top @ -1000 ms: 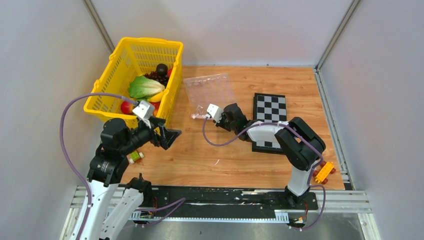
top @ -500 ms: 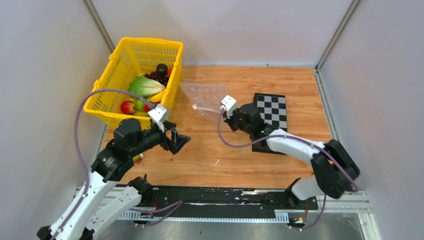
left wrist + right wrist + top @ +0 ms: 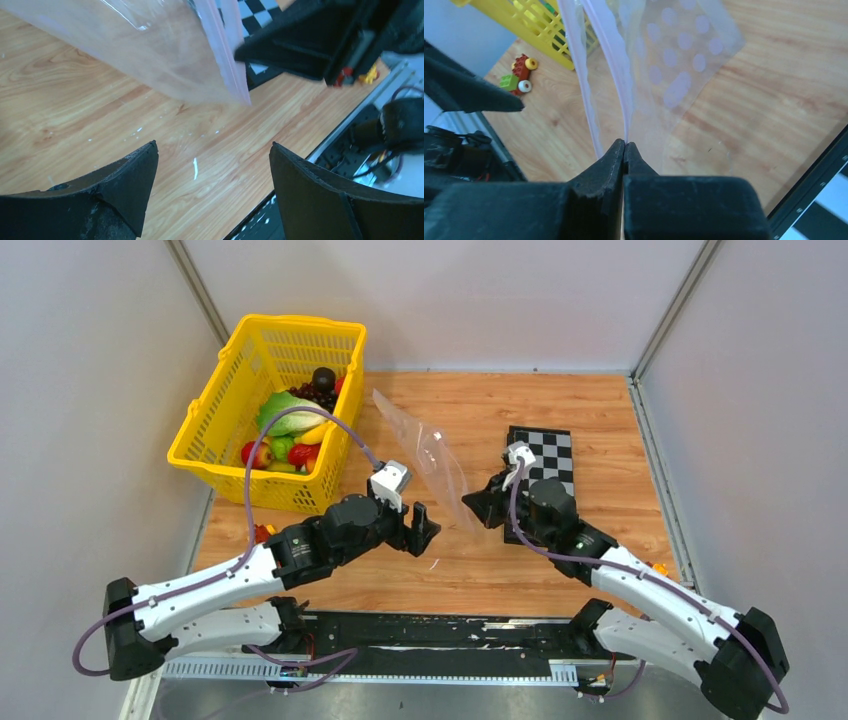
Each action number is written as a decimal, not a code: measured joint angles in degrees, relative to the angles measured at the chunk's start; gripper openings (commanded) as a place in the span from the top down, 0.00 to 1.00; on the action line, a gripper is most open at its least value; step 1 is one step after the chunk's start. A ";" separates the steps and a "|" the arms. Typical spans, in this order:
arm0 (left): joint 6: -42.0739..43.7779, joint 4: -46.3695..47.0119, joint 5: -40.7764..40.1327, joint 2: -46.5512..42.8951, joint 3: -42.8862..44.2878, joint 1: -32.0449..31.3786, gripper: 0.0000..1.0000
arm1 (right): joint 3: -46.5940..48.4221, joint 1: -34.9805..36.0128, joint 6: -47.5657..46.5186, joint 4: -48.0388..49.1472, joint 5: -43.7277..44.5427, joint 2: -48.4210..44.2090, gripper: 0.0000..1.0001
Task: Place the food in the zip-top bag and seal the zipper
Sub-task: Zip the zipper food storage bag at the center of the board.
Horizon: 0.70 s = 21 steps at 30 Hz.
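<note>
- Top external view: the right arm (image 3: 650, 590) reaches from its base at the lower right of the frame up and to the left. Its forearm lies low over the table (image 3: 560, 410), and its wrist ends just left of the chessboard (image 3: 548, 455).
- The right gripper (image 3: 478, 508) is clamped on the lower corner of the zip-top bag (image 3: 425, 455). The bag hangs lifted off the wood in the middle of the frame and slants up toward the upper left.
- In the right wrist view the two dark fingers meet with no gap between them. They pinch the zipper (image 3: 616, 65), whose pink strip rises from the tips to the top edge. The bag's dotted film spreads toward the upper right.
- The left arm (image 3: 210, 585) stretches from the lower left toward the centre, elbow low and forearm angled up to the right. Its wrist sits just left of the bag's lower end.
- The left gripper (image 3: 426, 526) stands wide apart and grasps nothing.
- In the left wrist view its fingers (image 3: 125, 190) sit at the bottom corners with bare wood between them. The bag's corner hangs above, clear of both.
- The food (image 3: 285, 420) lies in the yellow basket (image 3: 215, 435) at the upper left: lettuce, banana, red fruits and dark grapes.
- The toy blocks (image 3: 519, 75) lie on the wood just below the basket.
</note>
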 measured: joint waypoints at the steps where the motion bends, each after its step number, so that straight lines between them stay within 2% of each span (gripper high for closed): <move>1: -1.70 1.99 -0.94 0.48 -0.76 -0.26 0.12 | -1.14 0.59 2.23 -0.35 0.39 -1.49 1.00; 5: -5.25 7.37 -4.00 2.19 -1.22 -0.83 0.13 | -3.50 2.19 7.08 -0.98 1.70 -5.09 1.00; 10: -7.21 10.93 -5.97 6.58 0.57 -1.18 0.15 | -3.89 3.93 8.83 -0.81 3.43 -6.40 1.00; 21: -6.93 10.60 -12.92 10.43 2.40 -1.88 0.16 | -3.69 7.50 8.94 -0.87 4.46 -6.01 1.00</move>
